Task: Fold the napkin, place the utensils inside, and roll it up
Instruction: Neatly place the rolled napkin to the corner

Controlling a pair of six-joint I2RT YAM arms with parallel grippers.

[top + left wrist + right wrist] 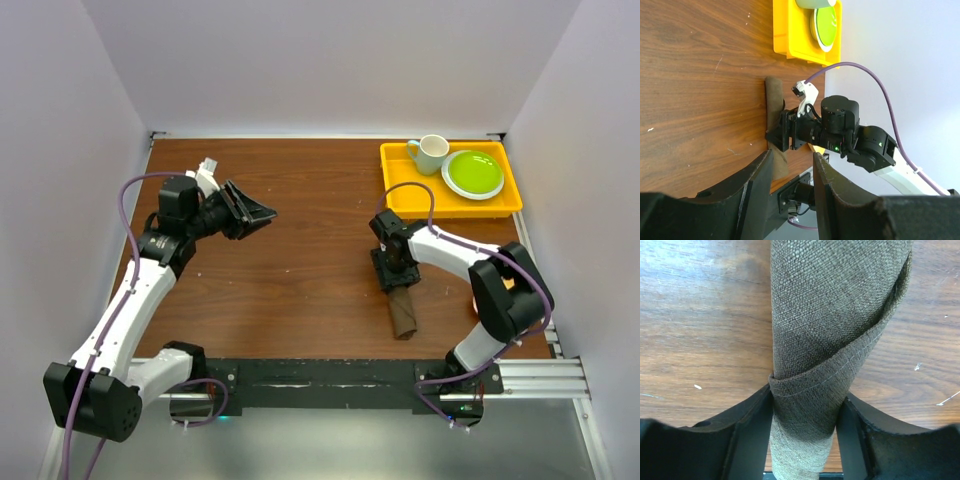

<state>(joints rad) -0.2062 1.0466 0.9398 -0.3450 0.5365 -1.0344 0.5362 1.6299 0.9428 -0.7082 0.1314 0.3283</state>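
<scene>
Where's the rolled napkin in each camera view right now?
Top external: rolled napkin lies lower right of centre, on the table's near side.
Left wrist: a vertical brown strip mid-frame, below the yellow tray.
Right wrist: it fills the centre, top to bottom.
Shared landmark: the right gripper straddling the roll, seen in all three.

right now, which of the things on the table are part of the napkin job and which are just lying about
Part of the job:
napkin, rolled up
right gripper, jaws around the roll
left gripper, open, well away

Just lying about:
yellow tray
pale mug, on the tray
green plate, on the tray
</scene>
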